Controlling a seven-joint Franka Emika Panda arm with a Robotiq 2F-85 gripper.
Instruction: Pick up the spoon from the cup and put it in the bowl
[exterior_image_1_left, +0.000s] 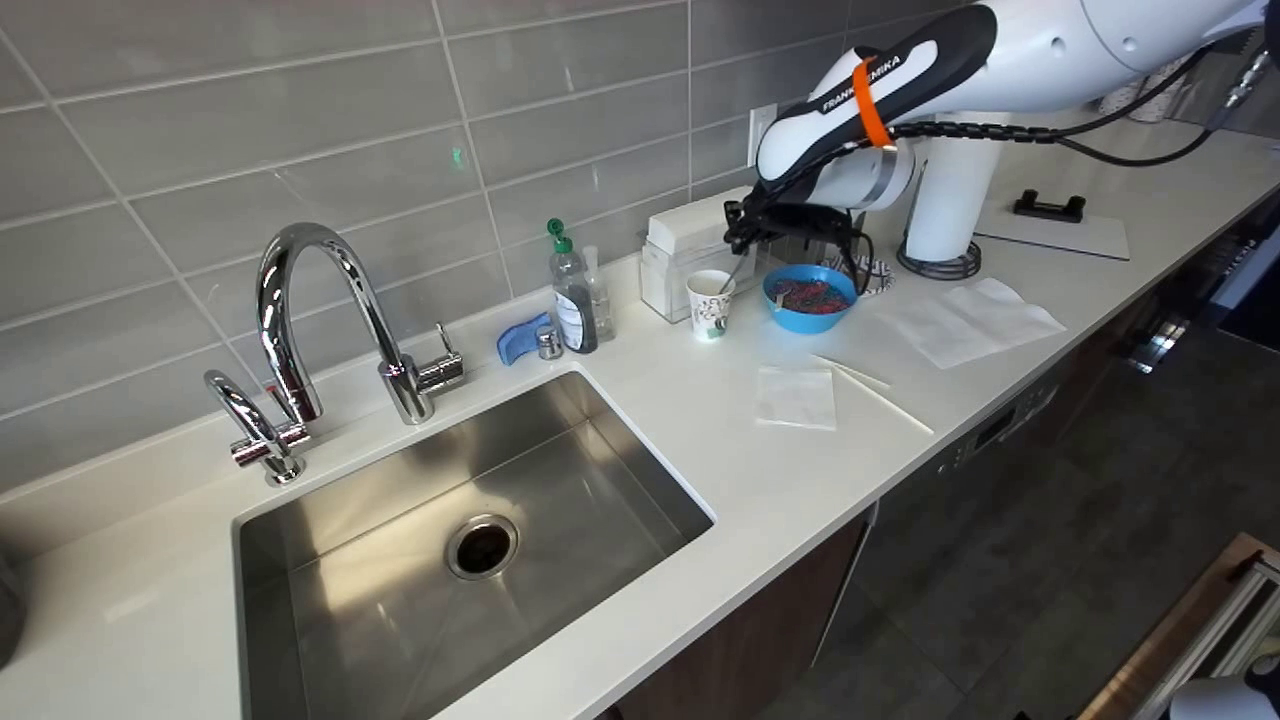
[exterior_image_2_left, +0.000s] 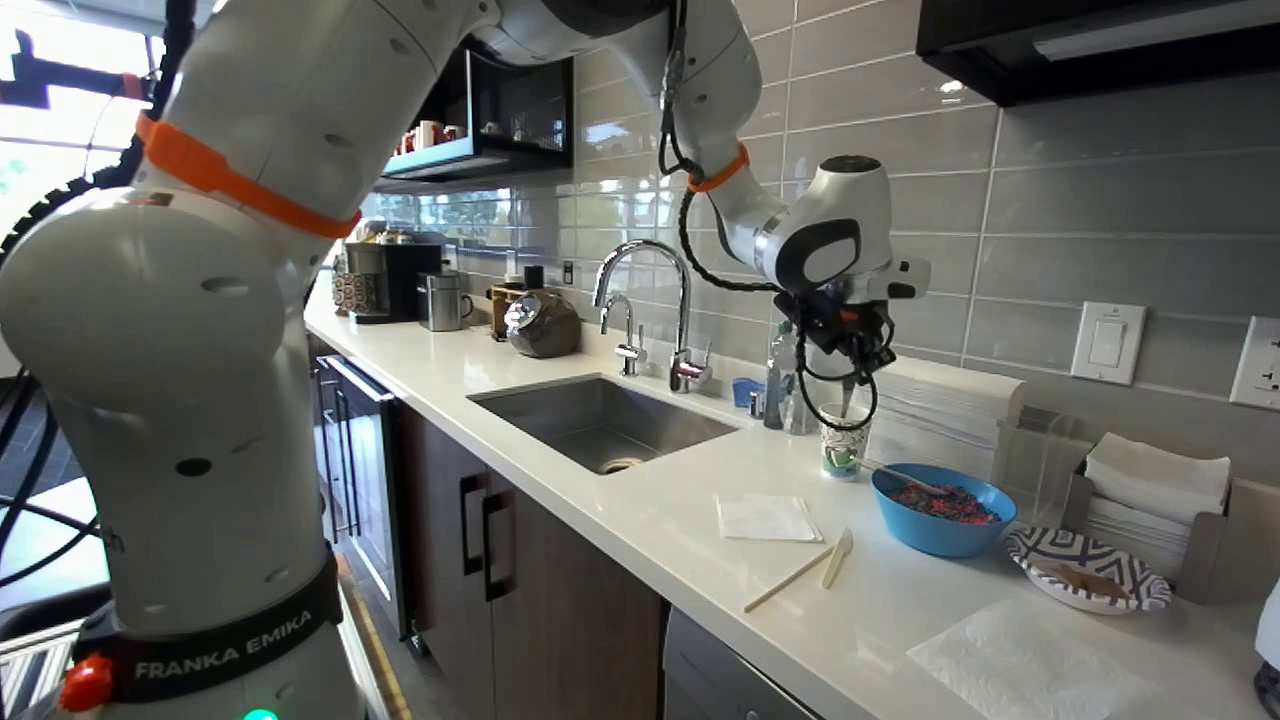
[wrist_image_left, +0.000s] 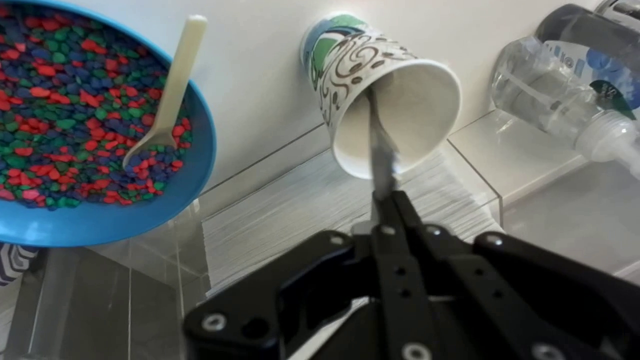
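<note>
Wrist view | claw clamped on the grey spoon, far end down inside the cup | its long axis running claw-to-cup | bowl off to this view's left | looks like out along that axis first, then across!

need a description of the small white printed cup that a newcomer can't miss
Start at the rectangular stainless-steel sink set in the white countertop. On that countertop, in both exterior views, the small white cup stands between a clear pump bottle and a round, bright blue bowl. Unlike either, it has brown swirls and green patches outside, and a metal spoon leaning inside.
</note>
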